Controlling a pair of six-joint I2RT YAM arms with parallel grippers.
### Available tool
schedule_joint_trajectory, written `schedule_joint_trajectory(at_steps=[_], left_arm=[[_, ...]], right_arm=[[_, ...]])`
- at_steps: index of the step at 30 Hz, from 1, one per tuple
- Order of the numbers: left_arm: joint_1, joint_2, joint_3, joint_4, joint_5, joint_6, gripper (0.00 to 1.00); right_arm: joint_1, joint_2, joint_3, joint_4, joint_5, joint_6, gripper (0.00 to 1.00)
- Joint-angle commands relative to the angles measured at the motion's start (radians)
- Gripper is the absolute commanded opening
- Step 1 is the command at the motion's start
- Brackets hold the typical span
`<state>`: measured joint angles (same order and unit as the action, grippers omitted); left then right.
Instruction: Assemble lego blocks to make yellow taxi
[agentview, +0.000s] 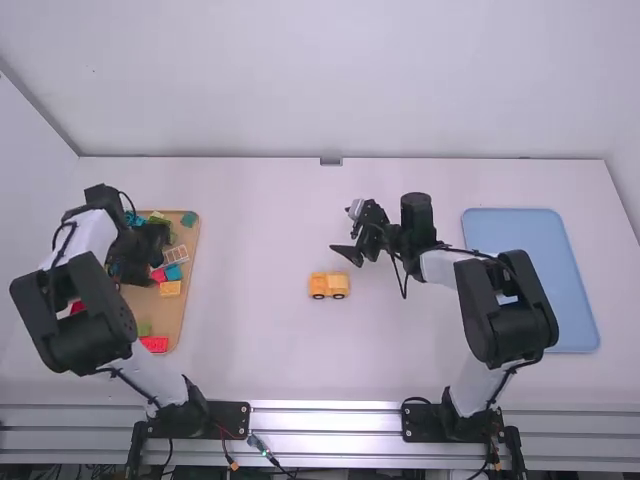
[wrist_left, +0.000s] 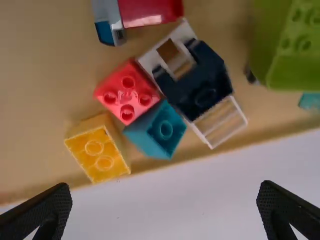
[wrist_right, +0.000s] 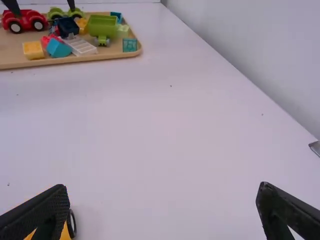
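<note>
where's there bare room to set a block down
Bare table lies between the wooden tray and yellow vehicle, and from the vehicle to the near edge. The blue tray is bare too, though the right arm hides part. Crowded: the wooden tray's blocks, bunched near the left gripper.
</note>
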<state>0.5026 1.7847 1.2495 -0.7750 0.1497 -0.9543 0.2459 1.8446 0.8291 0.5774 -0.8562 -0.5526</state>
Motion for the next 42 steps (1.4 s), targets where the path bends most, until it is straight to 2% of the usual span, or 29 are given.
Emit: schedule_joint_trajectory(at_steps=[1,2,4,5,7,9,13,18,25,42], left_arm=[[0.009,-0.016,-0.069,0.056,0.021,-0.089,0.99],[0.008,-0.016,-0.095,0.090,0.023,-0.085,0.97],[0.006,-0.016,-0.132,0.138,0.026,-0.089,0.78],[0.006,-0.016,-0.143,0.148,0.025,-0.092,0.75],[0.006,-0.016,-0.153,0.149,0.011,-0.093,0.63],[0.008,-0.016,-0.152,0.134,-0.011,-0.084,0.56],[0.009,-0.016,-0.141,0.113,-0.009,-0.019,0.60],[0.007,-0.015,-0.134,0.066,-0.092,-0.024,0.56],[0.007,-0.015,-0.145,0.046,-0.125,-0.021,0.52],[-0.032,-0.007,-0.208,0.110,-0.132,-0.025,0.53]], right_arm=[[0.003,-0.021,0.023,0.006,-0.002,0.011,0.99],[0.005,-0.021,0.023,0.007,-0.003,0.011,0.99],[0.001,-0.021,0.023,0.014,-0.003,0.011,0.99],[0.001,-0.021,0.023,0.014,-0.003,0.011,0.99],[0.001,-0.021,0.023,0.020,-0.003,0.011,0.99],[0.001,-0.021,0.023,0.021,-0.003,0.011,0.99],[0.005,-0.021,0.023,0.021,-0.003,0.011,0.99],[0.006,-0.021,0.023,0.022,-0.003,0.010,0.99],[0.011,-0.021,0.023,0.022,-0.002,0.006,0.99],[0.007,-0.021,0.023,0.021,-0.003,0.007,0.99]])
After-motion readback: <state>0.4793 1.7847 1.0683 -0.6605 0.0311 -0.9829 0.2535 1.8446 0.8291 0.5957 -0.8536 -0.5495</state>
